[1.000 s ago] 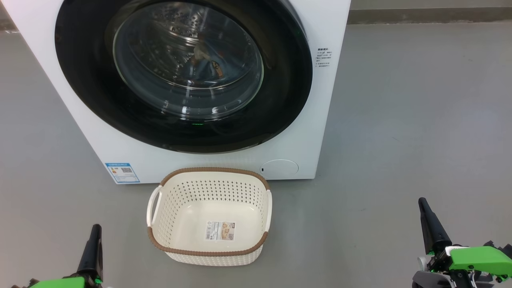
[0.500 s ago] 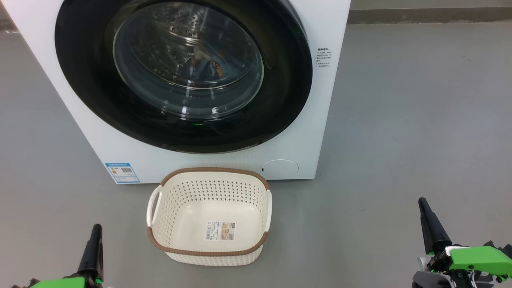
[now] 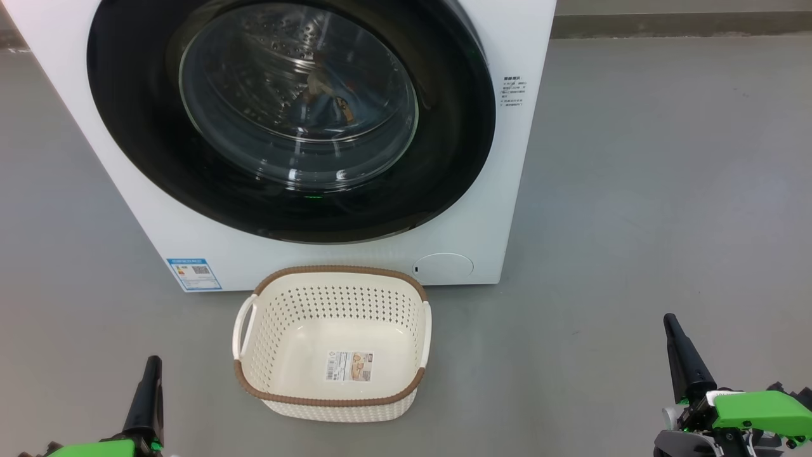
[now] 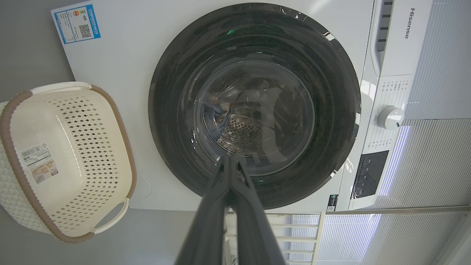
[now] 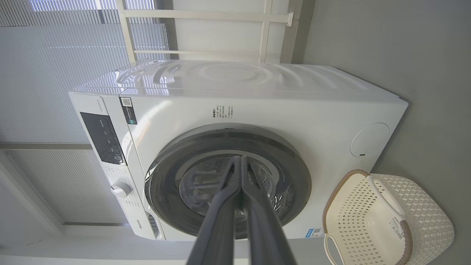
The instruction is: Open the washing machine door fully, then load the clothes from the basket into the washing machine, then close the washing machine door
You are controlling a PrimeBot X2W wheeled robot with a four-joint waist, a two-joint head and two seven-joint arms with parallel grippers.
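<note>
- Nothing has moved in the last second: grippers, basket and door sit as before.
- The left gripper (image 4: 230, 161) and right gripper (image 5: 241, 160) each have their fingers pressed together, holding nothing.
- Ahead of both tips, well apart, the washing machine door (image 3: 139, 158), a glossy black rim around bulging clear glass, is shut on the white washing machine (image 3: 526, 158).
- Behind the glass lie light blue clothes (image 3: 327, 101).
- Between the grippers and forward of them stands the cream, brown-rimmed basket (image 3: 330, 401), its bottom bare.

Upper arc of washing machine door (image 3: 127, 158) lost past top edge in head view. Through it, clothes (image 3: 325, 105) mostly hidden, smeared by reflections. At right of door, small print (image 3: 512, 91) too fine to read.
</note>
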